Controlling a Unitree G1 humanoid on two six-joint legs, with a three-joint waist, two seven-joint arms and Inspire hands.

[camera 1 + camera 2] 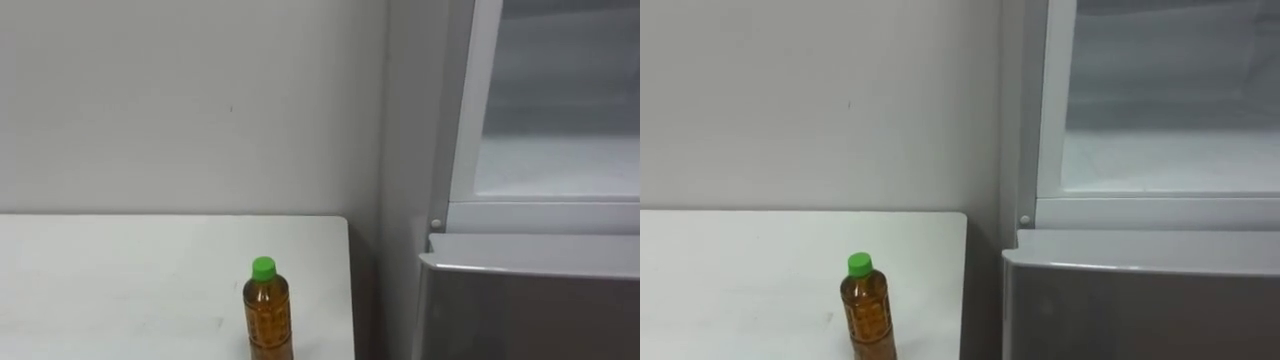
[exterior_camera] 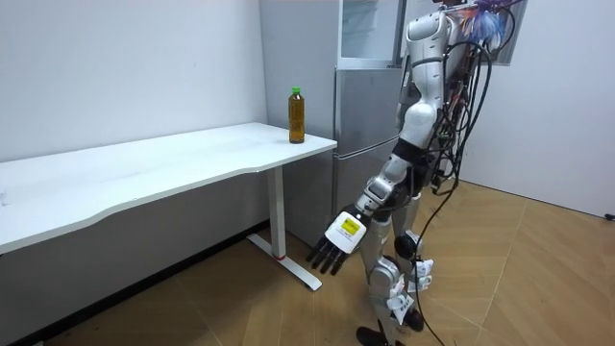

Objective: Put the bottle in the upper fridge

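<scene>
A bottle (image 1: 268,315) of amber drink with a green cap stands upright on the white table (image 1: 120,280), close to its right end. In the room view the bottle (image 2: 297,115) sits at the table's far corner beside the fridge (image 2: 365,106). I stand on the wooden floor in front of the fridge, a step back from the table's end. My left hand (image 2: 334,248) hangs low beside my leg with straight fingers, holding nothing and well away from the bottle.
To the right of the table is the grey fridge's lower door (image 1: 530,310), and above it the upper compartment (image 1: 560,120) with a pale, white-framed front. A narrow gap separates table and fridge. A plain wall runs behind both.
</scene>
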